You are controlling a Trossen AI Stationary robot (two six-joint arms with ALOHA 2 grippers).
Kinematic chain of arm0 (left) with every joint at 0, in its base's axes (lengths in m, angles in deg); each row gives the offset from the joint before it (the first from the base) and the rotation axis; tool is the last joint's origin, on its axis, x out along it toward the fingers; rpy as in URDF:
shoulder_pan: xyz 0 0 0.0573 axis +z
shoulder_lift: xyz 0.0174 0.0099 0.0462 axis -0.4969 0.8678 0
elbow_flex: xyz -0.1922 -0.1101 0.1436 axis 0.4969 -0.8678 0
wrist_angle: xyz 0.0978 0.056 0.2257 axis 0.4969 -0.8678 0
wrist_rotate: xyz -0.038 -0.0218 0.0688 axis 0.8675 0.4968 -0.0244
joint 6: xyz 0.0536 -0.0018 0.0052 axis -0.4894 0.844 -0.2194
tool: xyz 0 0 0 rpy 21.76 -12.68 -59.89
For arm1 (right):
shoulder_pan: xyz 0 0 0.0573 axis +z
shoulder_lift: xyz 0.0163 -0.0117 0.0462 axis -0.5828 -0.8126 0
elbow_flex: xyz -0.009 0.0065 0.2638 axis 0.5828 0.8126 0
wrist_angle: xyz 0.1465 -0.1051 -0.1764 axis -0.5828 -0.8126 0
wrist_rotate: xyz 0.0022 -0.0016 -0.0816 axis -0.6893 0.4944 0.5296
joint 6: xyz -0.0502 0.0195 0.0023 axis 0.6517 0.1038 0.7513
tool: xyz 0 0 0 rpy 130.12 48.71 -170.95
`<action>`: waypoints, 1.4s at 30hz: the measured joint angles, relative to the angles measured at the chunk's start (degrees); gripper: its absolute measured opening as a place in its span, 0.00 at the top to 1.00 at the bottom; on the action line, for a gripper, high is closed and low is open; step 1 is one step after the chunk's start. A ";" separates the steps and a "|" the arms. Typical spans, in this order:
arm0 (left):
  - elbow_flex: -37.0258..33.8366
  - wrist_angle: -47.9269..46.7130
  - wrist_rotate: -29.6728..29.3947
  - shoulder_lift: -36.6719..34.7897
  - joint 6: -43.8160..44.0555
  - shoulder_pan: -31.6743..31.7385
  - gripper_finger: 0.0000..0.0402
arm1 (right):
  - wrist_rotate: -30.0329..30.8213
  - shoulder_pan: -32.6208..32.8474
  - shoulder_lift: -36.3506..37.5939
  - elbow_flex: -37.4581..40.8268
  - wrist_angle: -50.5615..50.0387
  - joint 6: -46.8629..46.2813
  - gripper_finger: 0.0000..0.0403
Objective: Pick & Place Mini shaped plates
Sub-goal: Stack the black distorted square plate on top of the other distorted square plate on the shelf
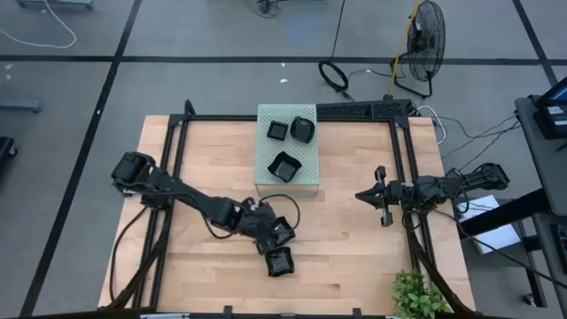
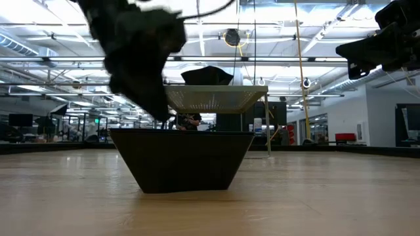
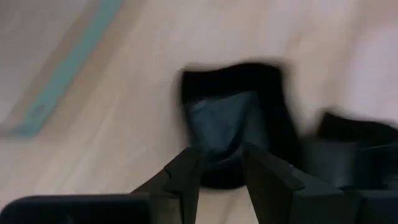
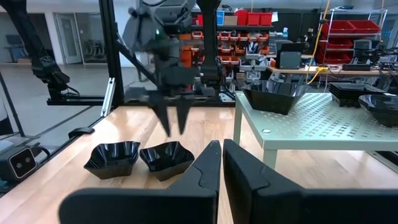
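Two glossy black mini shaped plates [image 1: 280,261] [image 1: 283,229] rest on their bases on the wooden table, near the table's near edge. The right wrist view shows them side by side [image 4: 112,160] [image 4: 166,159]. My left gripper [image 1: 273,232] [image 4: 173,130] hangs just above the farther of the two, fingers pointing down and slightly open, touching nothing. The left wrist view shows that plate [image 3: 233,127] between its blurred fingers. Three more plates [image 1: 277,130] [image 1: 303,128] [image 1: 284,164] sit on the pale green perforated box [image 1: 266,182]. My right gripper [image 1: 368,195] waits shut over the table's right side.
The green box [image 4: 311,127] stands on legs at the far middle of the table. Black frame rails [image 1: 403,168] run along the table's left and right sides. A potted plant [image 1: 416,297] sits at the near right corner. Bare wood lies between the two arms.
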 joint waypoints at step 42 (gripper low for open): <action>-0.09 2.55 1.61 6.10 2.48 4.27 0.70 | 0.00 -0.02 0.00 -0.02 0.02 0.01 0.98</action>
